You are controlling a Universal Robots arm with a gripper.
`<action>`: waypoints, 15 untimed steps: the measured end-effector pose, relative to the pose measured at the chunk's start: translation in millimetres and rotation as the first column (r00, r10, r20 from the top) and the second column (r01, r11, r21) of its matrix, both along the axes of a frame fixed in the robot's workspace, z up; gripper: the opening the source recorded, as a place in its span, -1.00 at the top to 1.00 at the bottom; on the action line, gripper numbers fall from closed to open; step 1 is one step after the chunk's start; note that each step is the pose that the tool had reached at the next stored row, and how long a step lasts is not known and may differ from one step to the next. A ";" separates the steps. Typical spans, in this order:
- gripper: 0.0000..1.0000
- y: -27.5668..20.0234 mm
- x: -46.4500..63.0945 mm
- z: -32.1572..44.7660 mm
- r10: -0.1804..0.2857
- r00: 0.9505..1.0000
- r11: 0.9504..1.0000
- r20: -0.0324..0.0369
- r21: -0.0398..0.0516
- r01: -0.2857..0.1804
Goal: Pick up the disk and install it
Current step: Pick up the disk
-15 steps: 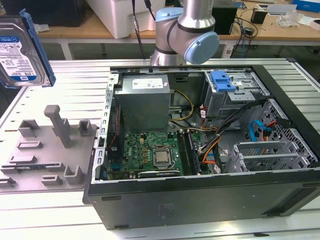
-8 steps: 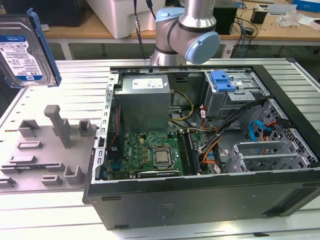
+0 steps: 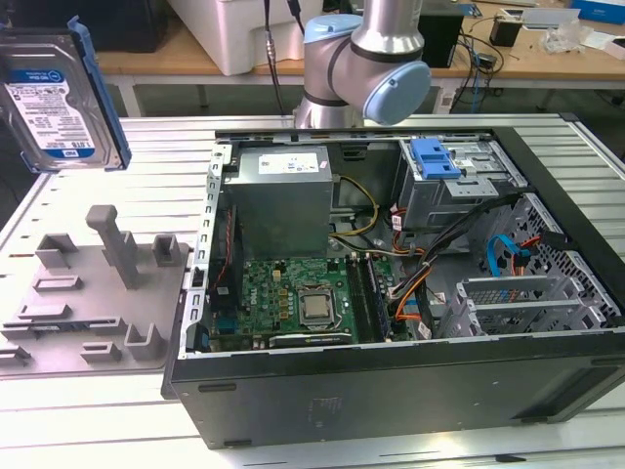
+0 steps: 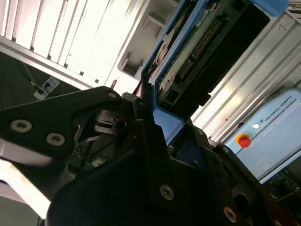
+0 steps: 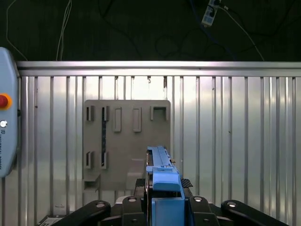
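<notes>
Now my gripper (image 5: 164,207) pinches the disk (image 3: 63,103) by its blue carrier, holding it on edge in the air above the gray fixture (image 3: 98,293). That fixture lies on the slatted surface (image 3: 156,166) beside the open computer case (image 3: 391,391).

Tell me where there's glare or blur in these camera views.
Second wrist view: the table is blown out white behind the disk, and the tool is dark up close. First wrist view: even light, mild sheen. Exterior view: the table is washed out nearly white at the left and lower left.
</notes>
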State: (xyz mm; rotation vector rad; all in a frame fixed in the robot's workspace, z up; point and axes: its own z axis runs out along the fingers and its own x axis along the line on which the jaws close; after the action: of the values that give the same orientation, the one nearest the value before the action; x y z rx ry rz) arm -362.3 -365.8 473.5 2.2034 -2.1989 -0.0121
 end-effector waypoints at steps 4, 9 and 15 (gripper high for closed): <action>0.26 -2.6 7.7 0.3 0.000 1.000 1.000 0.000 0.000 0.000; 0.26 -7.4 16.8 0.7 0.000 1.000 1.000 0.000 0.000 0.000; 0.26 -14.3 28.4 1.0 0.000 1.000 1.000 0.000 0.000 0.000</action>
State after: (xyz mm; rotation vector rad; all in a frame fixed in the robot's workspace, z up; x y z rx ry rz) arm -333.9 -380.1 474.5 2.2036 -2.1988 -0.0121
